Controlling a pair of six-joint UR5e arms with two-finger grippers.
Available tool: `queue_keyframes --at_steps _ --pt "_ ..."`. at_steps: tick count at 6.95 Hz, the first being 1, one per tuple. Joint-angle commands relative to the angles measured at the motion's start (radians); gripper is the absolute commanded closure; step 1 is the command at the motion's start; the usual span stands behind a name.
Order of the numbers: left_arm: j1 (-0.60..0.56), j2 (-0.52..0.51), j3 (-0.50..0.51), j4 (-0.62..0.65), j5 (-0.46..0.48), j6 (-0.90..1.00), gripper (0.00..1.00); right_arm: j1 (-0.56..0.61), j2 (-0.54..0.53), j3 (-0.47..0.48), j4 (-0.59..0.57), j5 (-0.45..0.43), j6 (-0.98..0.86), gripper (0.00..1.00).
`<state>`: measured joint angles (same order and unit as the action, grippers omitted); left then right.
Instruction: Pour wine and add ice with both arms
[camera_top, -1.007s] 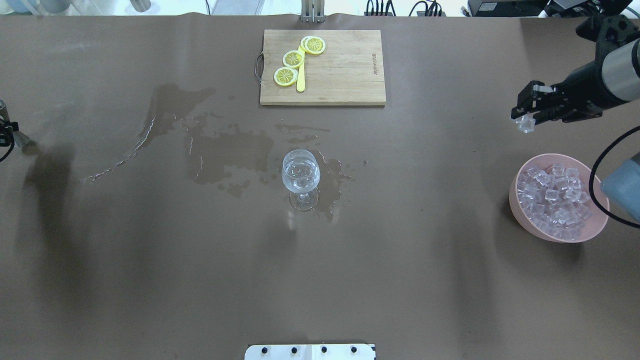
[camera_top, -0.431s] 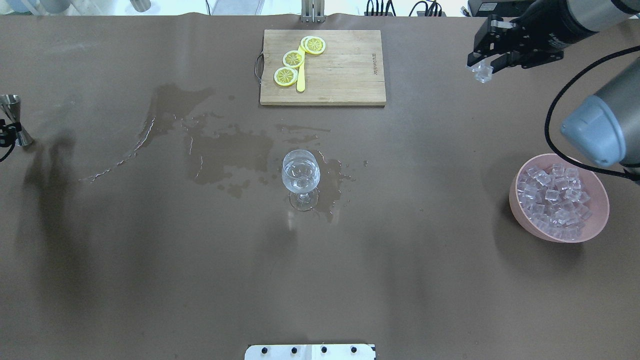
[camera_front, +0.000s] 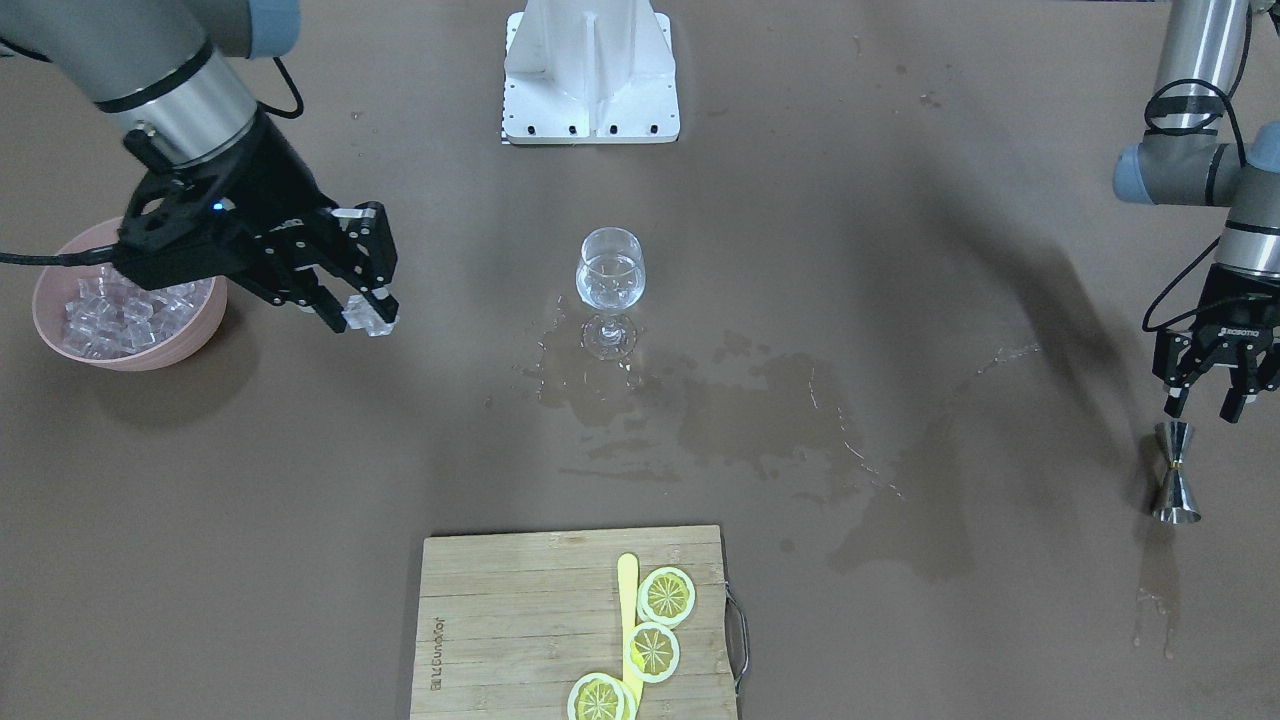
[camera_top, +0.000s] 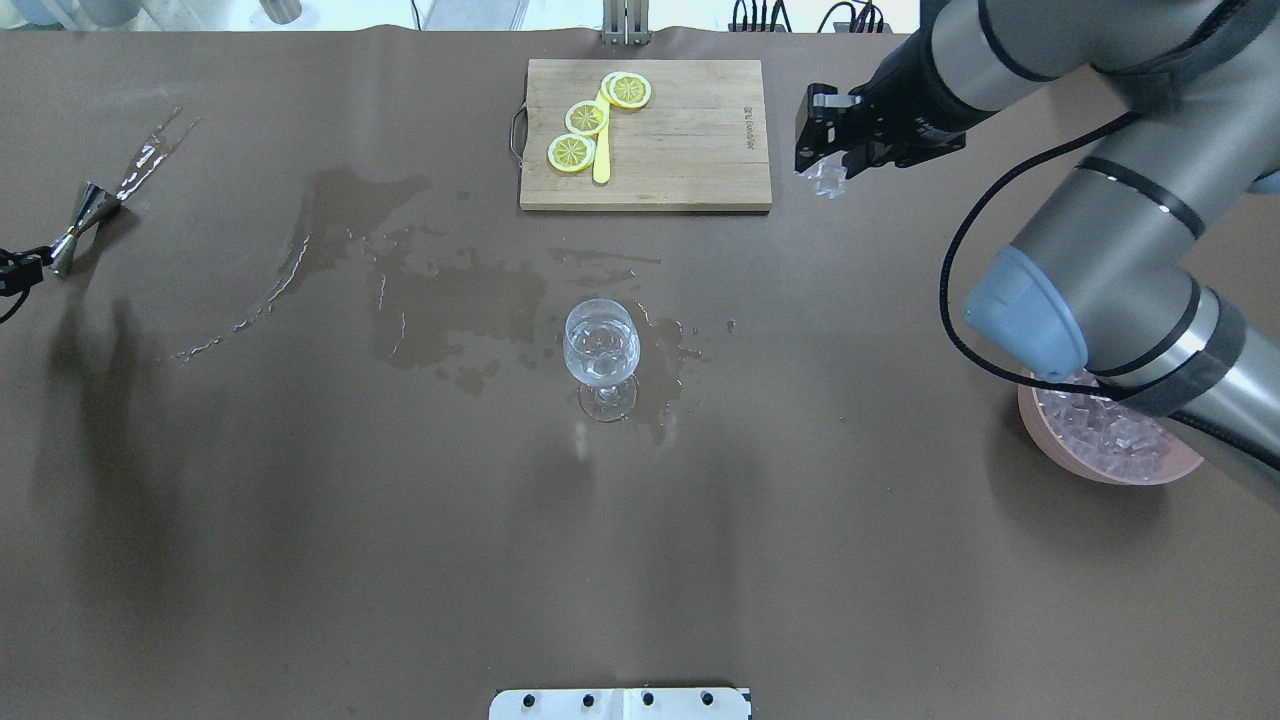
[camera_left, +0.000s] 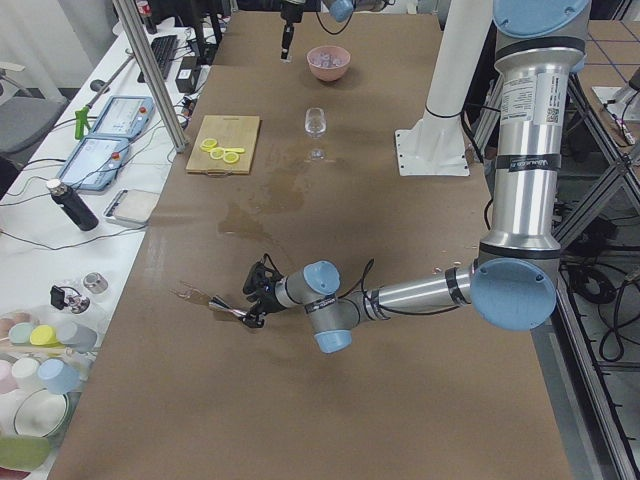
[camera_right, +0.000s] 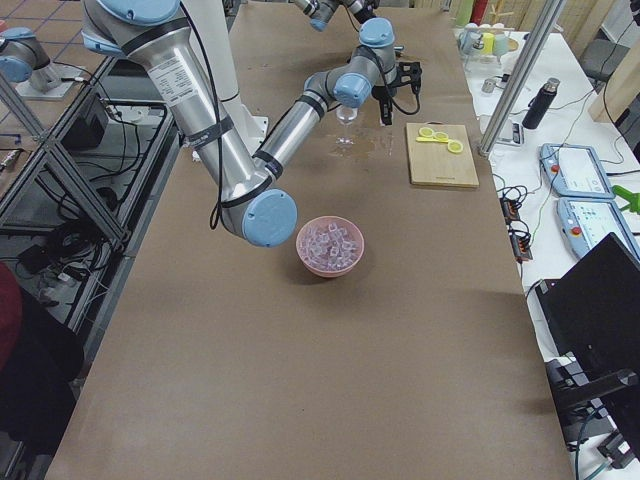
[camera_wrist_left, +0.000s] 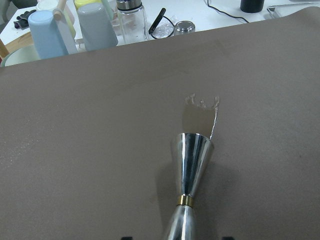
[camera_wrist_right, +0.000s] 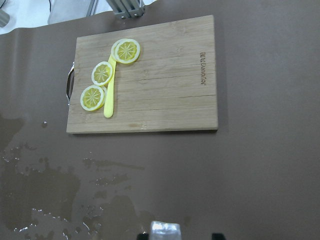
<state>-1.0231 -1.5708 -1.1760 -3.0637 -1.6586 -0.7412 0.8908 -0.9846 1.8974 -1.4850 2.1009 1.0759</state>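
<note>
A wine glass (camera_top: 601, 345) (camera_front: 610, 278) stands mid-table with a small measure of clear wine in it. My right gripper (camera_top: 822, 172) (camera_front: 365, 310) hangs just right of the cutting board, shut on one ice cube (camera_top: 826, 181) (camera_wrist_right: 165, 229), well short of the glass. The pink bowl (camera_front: 205, 325) of ice cubes (camera_front: 115, 305) sits on the robot's right, partly hidden under the arm in the overhead view. My left gripper (camera_front: 1205, 408) is open at the far left. A steel jigger (camera_top: 82, 218) (camera_wrist_left: 190, 175) appears tipped over just beyond its spread fingers.
A wooden cutting board (camera_top: 690, 140) with three lemon slices (camera_top: 586, 117) and a yellow knife lies at the far middle. Spilled liquid (camera_top: 450, 300) spreads left of the glass. A fresh splash (camera_top: 150, 145) lies beyond the jigger. The white stand base (camera_front: 590, 70) is at the robot's side.
My right gripper has carried the ice cube from near the bowl leftward to beside the cutting board. The jigger went from upright to tipped, and a new splash appeared beyond it.
</note>
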Motion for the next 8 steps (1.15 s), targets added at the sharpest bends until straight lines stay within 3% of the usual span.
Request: queue_keyframes --at_steps 1,7,8 --pt "0.0 -0.002 -0.005 -0.015 -0.001 -0.003 0.03 -0.053 0.071 0.0 -0.047 -0.018 0.004 0.96" --pt "-0.018 -0.015 -0.068 0.003 -0.137 -0.01 0.02 -0.183 0.161 -0.003 -0.093 -0.061 0.035 0.97" --pt "-0.066 -0.029 -0.076 0.055 -0.209 -0.01 0.02 -0.215 0.187 -0.006 -0.141 -0.077 0.035 0.97"
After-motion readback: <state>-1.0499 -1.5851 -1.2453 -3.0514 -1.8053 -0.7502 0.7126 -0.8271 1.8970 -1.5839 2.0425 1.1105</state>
